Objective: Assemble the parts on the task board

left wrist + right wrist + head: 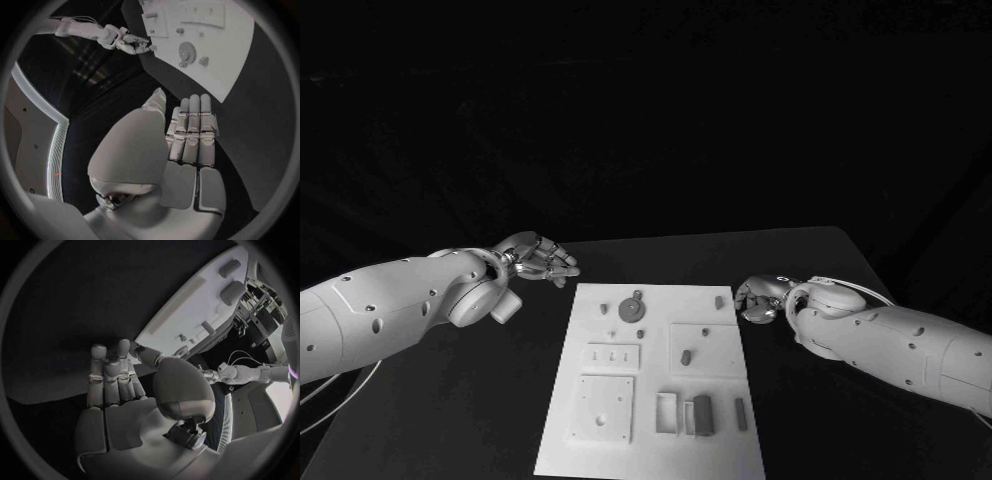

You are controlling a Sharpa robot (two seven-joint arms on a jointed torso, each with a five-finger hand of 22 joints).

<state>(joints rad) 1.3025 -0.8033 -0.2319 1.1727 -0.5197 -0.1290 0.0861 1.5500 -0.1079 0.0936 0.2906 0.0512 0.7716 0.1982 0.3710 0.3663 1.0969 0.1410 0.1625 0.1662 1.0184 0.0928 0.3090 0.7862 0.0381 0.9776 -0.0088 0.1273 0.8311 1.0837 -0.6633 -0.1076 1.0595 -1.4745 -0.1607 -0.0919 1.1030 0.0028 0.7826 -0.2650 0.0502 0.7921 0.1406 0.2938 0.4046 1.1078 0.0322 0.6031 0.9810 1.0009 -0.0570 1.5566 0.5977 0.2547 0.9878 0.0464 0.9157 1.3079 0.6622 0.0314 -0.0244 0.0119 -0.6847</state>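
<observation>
The white task board (pixel 653 440) lies in the middle of the black table. On it are grey parts: a round disc with a peg (pixel 632 309), a small peg (pixel 720 301) by the far right edge, another small piece (pixel 687 355), and upright blocks (pixel 702 414) near the front. My left hand (pixel 540 258) hovers off the board's far left corner; in the left wrist view its fingers (pixel 190 132) are straight and hold nothing. My right hand (pixel 760 299) sits beside the board's right edge, close to the small peg, its fingers (pixel 112 375) curled and empty.
Raised square plates (pixel 606 407) and a plate with small slots (pixel 612 355) occupy the board's left half. A raised square (pixel 705 350) plate lies right of centre. Black table surface (pixel 473 400) surrounds the board on both sides. The left wrist view also shows the disc (pixel 186 51) and my right hand (pixel 128 42).
</observation>
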